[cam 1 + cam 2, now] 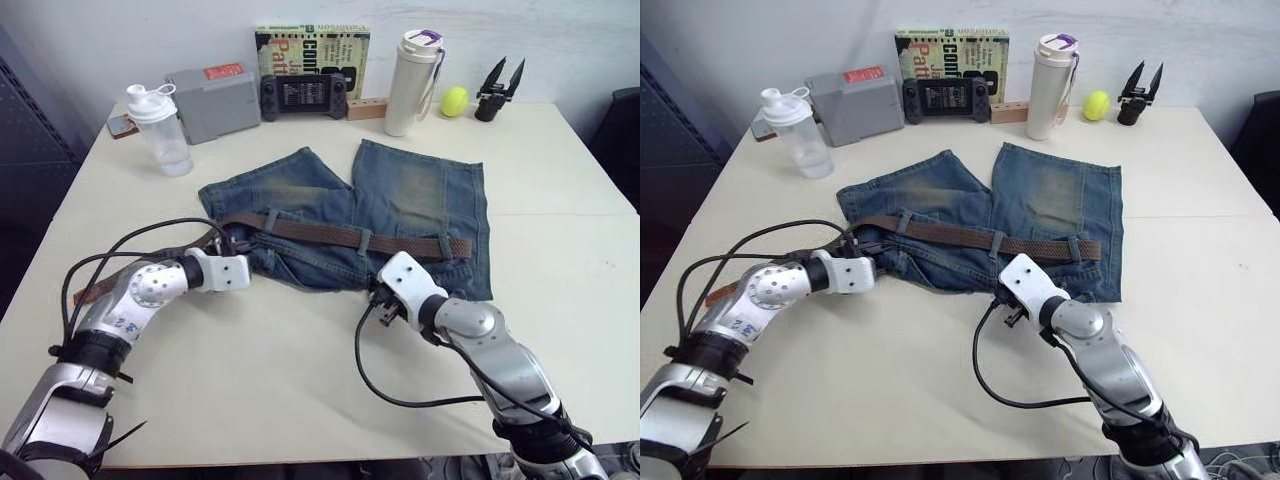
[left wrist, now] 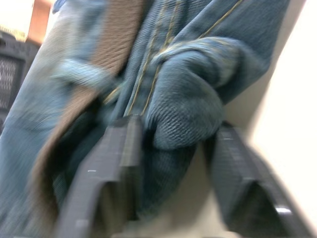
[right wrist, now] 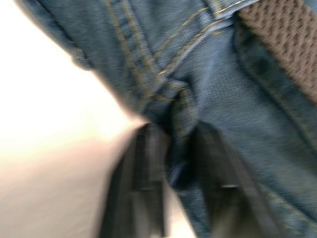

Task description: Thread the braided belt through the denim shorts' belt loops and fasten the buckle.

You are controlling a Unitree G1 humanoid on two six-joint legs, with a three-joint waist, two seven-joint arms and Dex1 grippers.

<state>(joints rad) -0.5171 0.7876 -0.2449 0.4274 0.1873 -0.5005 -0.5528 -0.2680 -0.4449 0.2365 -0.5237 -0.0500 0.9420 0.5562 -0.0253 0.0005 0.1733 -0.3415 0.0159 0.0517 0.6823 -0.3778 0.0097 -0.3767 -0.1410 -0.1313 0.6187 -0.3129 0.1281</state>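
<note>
The denim shorts [image 1: 400, 195] lie flat on the table, waist toward me and legs pointing away. The braided belt [image 1: 330, 236] runs across the waistband under belt loops [image 1: 365, 241]; its left part trails off the shorts under my left arm [image 1: 92, 291]. I cannot make out the buckle. At the waist's left corner, my left gripper [image 1: 248, 266] is partly open around a bunched fold of denim [image 2: 183, 109], with the belt [image 2: 111, 44] just beyond. My right gripper [image 1: 388, 272] pinches the waist's near edge [image 3: 181, 114] between its fingers [image 3: 148, 173].
Along the table's far edge stand a shaker bottle [image 1: 160, 128], a grey box [image 1: 212, 100], a game controller [image 1: 303, 95], a book [image 1: 312, 45], a white tumbler [image 1: 413, 82], a yellow ball [image 1: 454, 100] and a spare black gripper [image 1: 500, 88]. Bare tabletop [image 1: 300, 370] lies in front.
</note>
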